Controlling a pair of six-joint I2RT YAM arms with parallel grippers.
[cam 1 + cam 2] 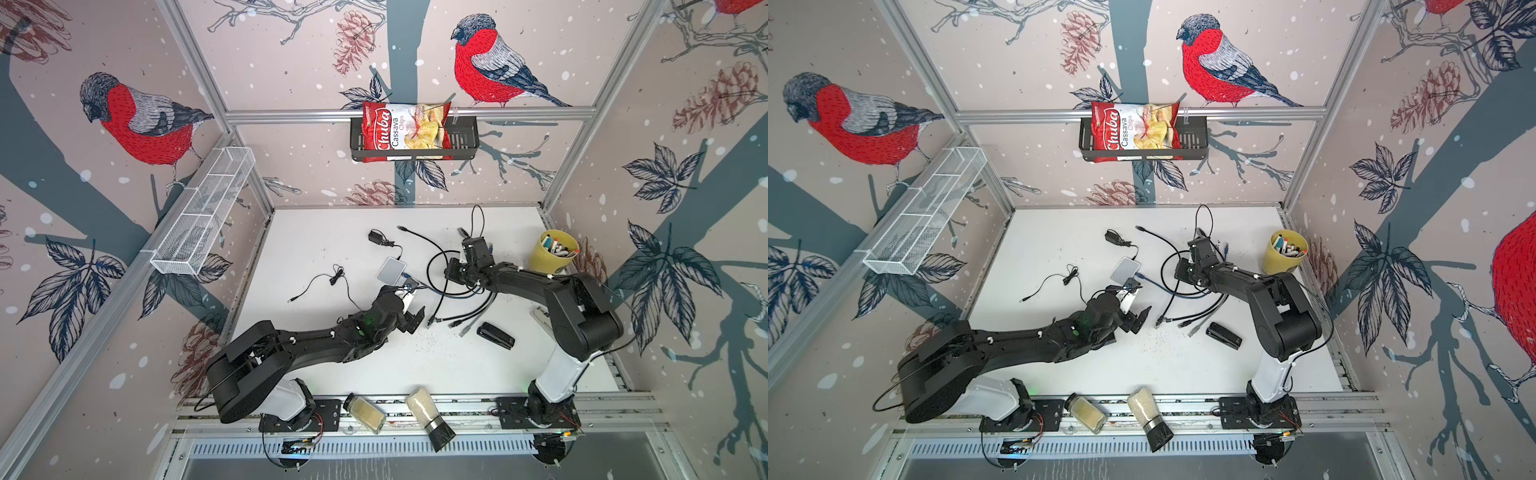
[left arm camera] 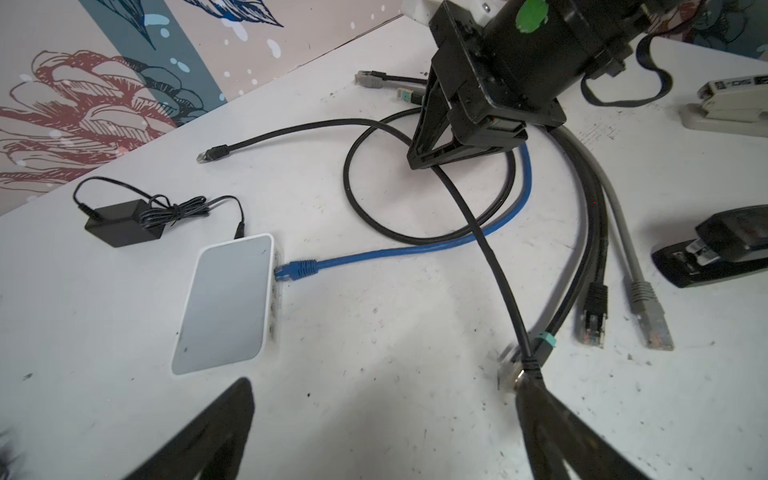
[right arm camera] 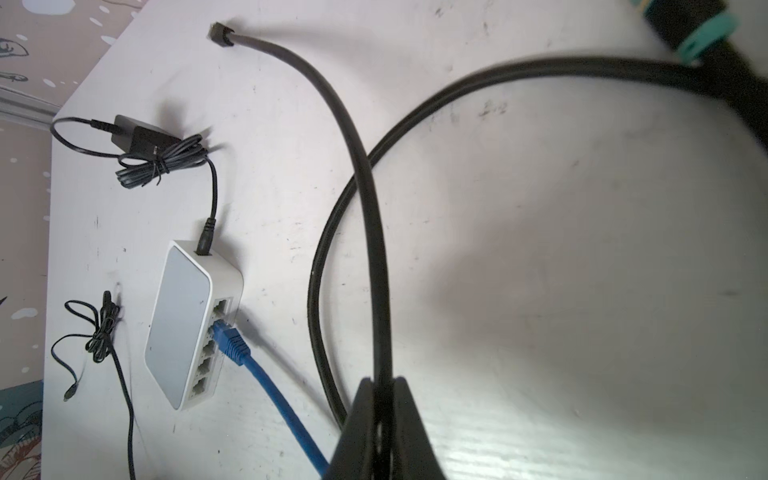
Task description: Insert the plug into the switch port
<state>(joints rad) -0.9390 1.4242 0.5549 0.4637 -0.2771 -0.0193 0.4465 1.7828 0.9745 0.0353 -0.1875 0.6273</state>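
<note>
One blue plug (image 3: 226,338) is sitting in the switch (image 3: 178,324), seemingly seated, so little is remaining. Your right gripper (image 3: 382,382) is pinching a black cable (image 3: 361,187), and your left gripper (image 2: 384,390) is gaping empty.

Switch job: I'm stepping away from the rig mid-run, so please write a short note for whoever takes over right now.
Left gripper: open, empty, beside the network switch.
Right gripper: shut on the black Ethernet cable mid-length; its black plug lies free, away from the switch.
Done: blue plug looks seated in the second port from the power lead.
Left: probably release the black cable and retract both arms; confirm the blue plug is fully in.
</note>
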